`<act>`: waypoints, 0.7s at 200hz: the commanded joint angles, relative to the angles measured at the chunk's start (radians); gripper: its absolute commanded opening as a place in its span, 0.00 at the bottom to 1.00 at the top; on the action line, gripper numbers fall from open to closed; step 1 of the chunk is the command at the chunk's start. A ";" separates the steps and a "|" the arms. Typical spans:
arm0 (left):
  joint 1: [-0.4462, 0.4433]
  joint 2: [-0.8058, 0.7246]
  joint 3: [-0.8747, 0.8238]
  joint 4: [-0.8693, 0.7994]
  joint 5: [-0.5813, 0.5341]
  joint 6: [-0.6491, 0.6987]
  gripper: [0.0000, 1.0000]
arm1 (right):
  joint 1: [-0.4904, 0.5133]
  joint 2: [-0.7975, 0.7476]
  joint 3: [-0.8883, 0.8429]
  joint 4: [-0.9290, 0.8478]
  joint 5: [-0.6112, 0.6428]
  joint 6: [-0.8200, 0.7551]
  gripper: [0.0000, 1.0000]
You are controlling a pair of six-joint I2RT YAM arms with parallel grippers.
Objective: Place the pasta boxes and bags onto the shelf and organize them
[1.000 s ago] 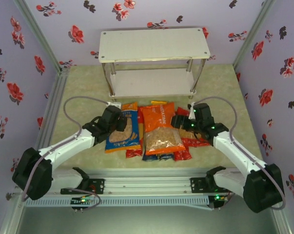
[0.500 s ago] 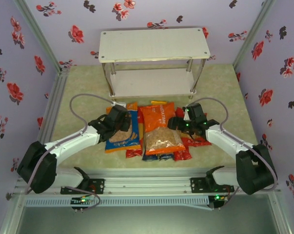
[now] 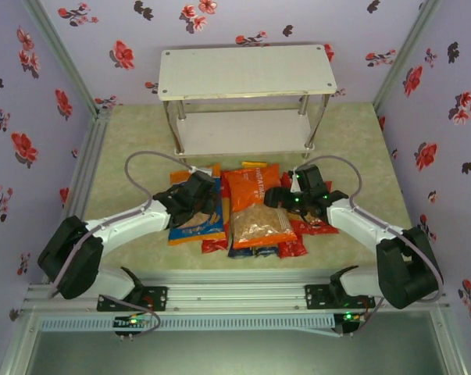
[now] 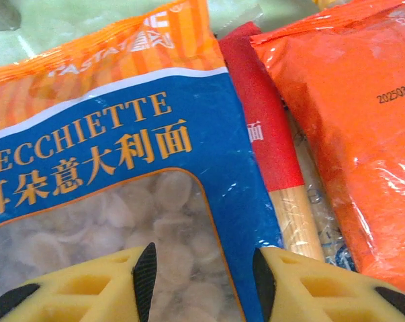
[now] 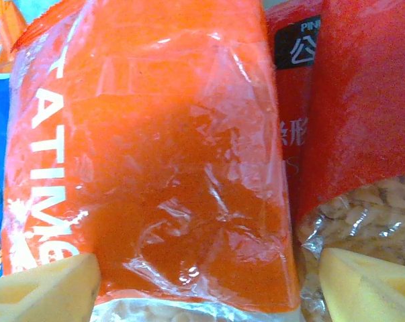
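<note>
Three flat bags lie in a pile in front of the shelf (image 3: pixel 247 72): blue (image 3: pixel 194 226), orange (image 3: pixel 255 205) and red (image 3: pixel 319 226). Ends of narrow spaghetti packs (image 3: pixel 215 245) stick out from under them. My left gripper (image 3: pixel 207 198) hovers open over the blue bag (image 4: pixel 121 168), its fingers (image 4: pixel 146 275) astride the clear window and its right edge. A red spaghetti pack (image 4: pixel 264 134) lies between the blue and orange bags. My right gripper (image 3: pixel 272 197) is open wide over the orange bag (image 5: pixel 162 154), one finger above it and the other just past its right edge. The red bag (image 5: pixel 363 134) lies just right of it.
The shelf's lower board (image 3: pixel 243 131) and top board are bare. Metal legs (image 3: pixel 177 129) stand just behind the pile. Floral walls close in left, right and behind. A metal rail (image 3: pixel 235 297) runs along the near edge.
Both grippers have moved inward: the left one rightward over the blue bag, the right one leftward over the orange bag. The bags have not shifted.
</note>
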 commanded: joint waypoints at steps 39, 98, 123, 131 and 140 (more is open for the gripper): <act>-0.011 0.066 0.056 -0.048 -0.047 0.002 0.51 | 0.017 -0.051 0.049 -0.059 -0.009 -0.021 0.86; -0.051 0.176 0.114 -0.072 -0.130 0.049 0.48 | 0.018 -0.053 0.049 -0.054 -0.006 -0.014 0.86; -0.057 0.210 0.119 -0.079 -0.148 0.045 0.48 | 0.018 -0.055 0.051 -0.054 -0.005 -0.013 0.86; -0.057 0.218 0.119 -0.092 -0.164 0.044 0.47 | 0.018 -0.055 0.051 -0.053 -0.003 -0.013 0.86; -0.056 0.226 0.117 -0.109 -0.187 0.043 0.46 | 0.018 -0.056 0.051 -0.053 -0.003 -0.013 0.86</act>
